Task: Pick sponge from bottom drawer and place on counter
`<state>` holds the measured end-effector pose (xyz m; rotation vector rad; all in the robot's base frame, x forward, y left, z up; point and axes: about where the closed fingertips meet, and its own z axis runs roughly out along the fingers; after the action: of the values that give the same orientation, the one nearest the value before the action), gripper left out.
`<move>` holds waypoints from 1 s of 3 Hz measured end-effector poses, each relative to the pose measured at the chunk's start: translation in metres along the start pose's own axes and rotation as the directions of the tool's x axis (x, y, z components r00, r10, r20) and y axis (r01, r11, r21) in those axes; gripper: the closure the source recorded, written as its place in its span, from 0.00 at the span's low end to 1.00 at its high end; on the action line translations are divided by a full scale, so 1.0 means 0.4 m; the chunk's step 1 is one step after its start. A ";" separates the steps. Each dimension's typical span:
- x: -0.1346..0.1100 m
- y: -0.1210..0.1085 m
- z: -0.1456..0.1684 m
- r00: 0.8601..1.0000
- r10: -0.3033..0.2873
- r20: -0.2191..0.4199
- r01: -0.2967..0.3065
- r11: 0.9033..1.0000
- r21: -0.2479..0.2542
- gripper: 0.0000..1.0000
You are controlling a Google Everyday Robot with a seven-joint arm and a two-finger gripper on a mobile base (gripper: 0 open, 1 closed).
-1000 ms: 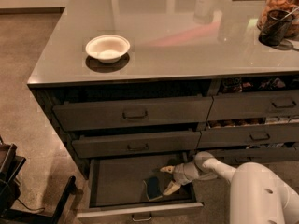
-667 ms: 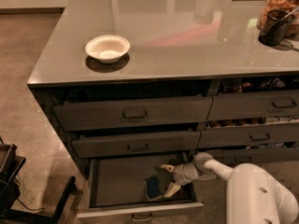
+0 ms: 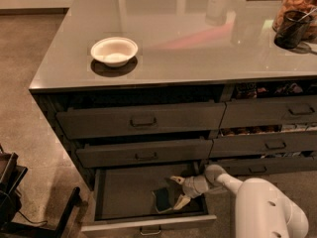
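Dim kitchen: bottom drawer (image 3: 124,192) open for reach; gripper (image 3: 177,191) inside, fingers spread wide, just right of sponge (image 3: 161,201), likely pre-grasp.

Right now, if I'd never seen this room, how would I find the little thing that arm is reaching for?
Under the big glossy counter, go down the left stack to the bottom drawer, the only one pulled far out. Towards its right end lies the sponge, a small dark block beside the open gripper, unlike the round white bowl up on the counter.
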<state>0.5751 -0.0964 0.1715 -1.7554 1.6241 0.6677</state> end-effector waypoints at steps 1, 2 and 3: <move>0.014 0.000 0.027 1.000 -0.001 0.016 0.001 1.000 0.001 0.14; 0.019 0.002 0.052 0.999 -0.009 0.034 0.009 1.000 -0.003 0.12; 0.013 0.002 0.081 0.998 -0.027 0.063 0.028 1.000 -0.008 0.09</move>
<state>0.5768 -0.0758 0.1463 -1.7424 1.5544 0.7114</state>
